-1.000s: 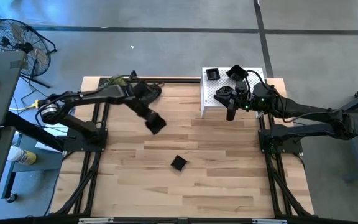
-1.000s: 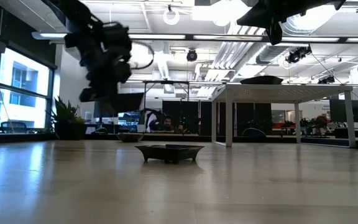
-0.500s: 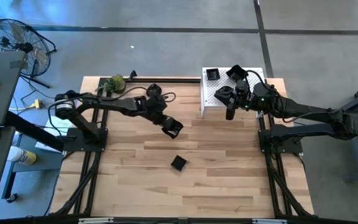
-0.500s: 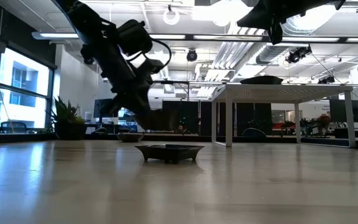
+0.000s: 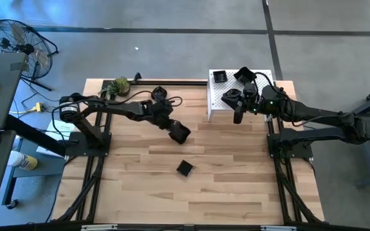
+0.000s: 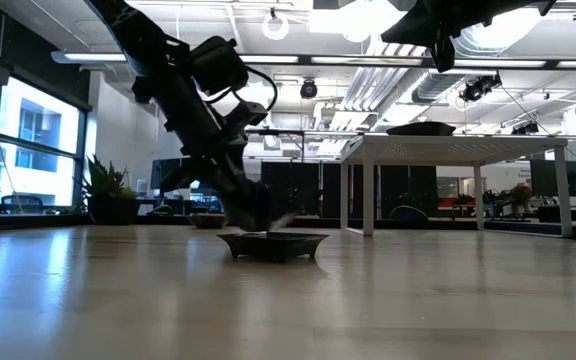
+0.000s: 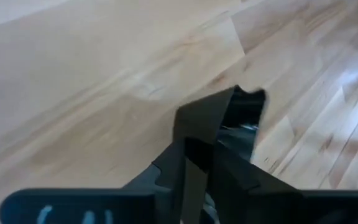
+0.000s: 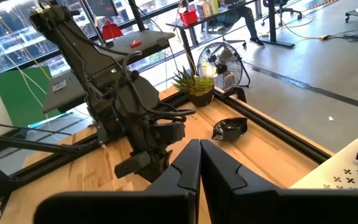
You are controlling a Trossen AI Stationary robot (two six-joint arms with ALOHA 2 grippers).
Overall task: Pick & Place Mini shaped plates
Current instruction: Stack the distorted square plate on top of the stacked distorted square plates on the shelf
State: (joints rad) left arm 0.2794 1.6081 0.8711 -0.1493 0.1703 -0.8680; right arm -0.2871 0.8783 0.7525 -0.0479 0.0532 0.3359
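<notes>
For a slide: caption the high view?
Left gripper lowered over the wooden table, near a black mini plate; right gripper waits.

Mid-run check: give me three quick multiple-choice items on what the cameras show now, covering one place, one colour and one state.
1. Where is the left claw?
A. Over the white stand
B. Low over the wood near the table's middle
C. Beside the green leafy ball

2. What colour is the raised perforated stand at the table's right rear?
A. Black
B. Green
C. White

3. How is the right claw?
A. Shut, nothing in it
B. Wide open
C. Shut on a plate

Answers:
1 B: the high view puts the left claw over the middle of the table.
2 C: the stand shows white.
3 A: the right claw has its fingers together and nothing between them.
</notes>
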